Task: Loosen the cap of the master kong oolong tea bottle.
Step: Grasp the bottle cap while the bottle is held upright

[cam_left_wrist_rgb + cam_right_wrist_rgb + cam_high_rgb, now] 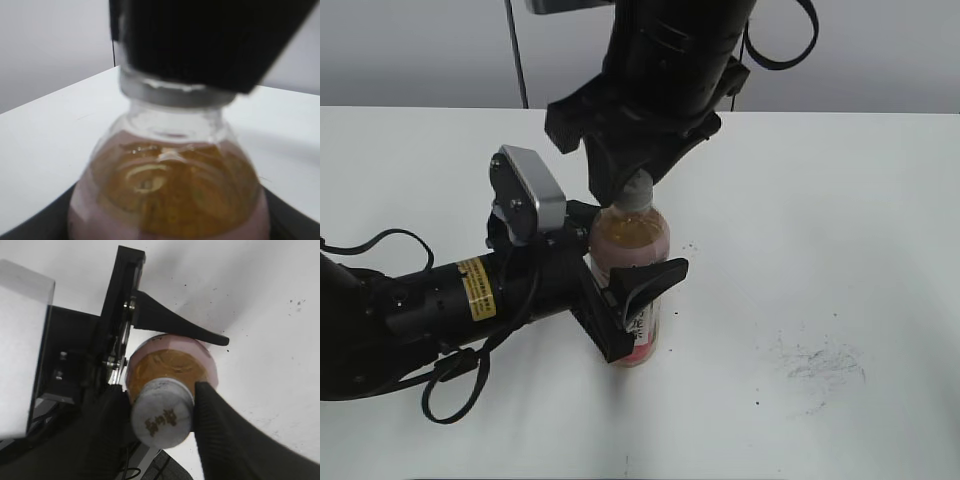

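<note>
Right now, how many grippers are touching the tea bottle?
2: the left gripper clamps the tea bottle's labelled body; the right gripper brackets its cap from above.

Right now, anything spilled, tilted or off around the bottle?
No spill. The bottle stands upright, cap on. Only oddity: a grey scuff smudge and dark specks on the table to its right.

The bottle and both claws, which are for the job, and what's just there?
For the job:
- tea bottle
- cap
- left gripper, clamped round the bottle
- right gripper, fingers either side of the cap

Just there:
- white table
- dark scuff marks
</note>
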Controlling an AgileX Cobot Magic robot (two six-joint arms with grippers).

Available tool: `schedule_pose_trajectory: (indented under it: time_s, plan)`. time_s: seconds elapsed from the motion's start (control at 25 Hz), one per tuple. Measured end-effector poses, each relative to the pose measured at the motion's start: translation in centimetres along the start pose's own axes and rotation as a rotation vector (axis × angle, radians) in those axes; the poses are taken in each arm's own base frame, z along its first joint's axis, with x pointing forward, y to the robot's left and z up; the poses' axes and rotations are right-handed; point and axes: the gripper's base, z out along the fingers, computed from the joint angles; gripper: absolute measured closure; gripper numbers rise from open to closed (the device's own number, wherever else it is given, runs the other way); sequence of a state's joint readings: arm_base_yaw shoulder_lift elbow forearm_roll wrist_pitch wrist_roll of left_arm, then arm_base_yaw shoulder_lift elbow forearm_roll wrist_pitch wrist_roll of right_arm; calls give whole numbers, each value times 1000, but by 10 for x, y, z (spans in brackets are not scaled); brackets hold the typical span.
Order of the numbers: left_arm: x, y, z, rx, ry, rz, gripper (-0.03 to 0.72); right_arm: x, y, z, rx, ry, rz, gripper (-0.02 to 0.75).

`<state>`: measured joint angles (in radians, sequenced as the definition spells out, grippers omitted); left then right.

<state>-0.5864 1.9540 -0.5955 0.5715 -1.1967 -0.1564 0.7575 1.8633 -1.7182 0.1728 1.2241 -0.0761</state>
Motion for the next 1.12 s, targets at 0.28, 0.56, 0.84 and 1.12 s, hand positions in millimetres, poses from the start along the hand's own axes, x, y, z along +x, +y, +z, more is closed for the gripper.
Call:
schedule_pose_trajectory:
  time_s: [0.28, 0.56, 0.84, 1.12]
  plan:
    - [0, 0, 0, -1, -1, -1, 244, 0, -2, 0, 17, 2, -143, 465]
    - [0, 0, 0, -1, -1, -1, 244, 0, -2, 0, 13, 5, -551, 465]
    - [0, 0, 0, -1, -1, -1, 244, 0, -1, 0, 10, 7, -1076, 465]
    - [0, 0, 0, -1, -1, -1, 244, 1, -1, 0, 1, 12, -1678, 465]
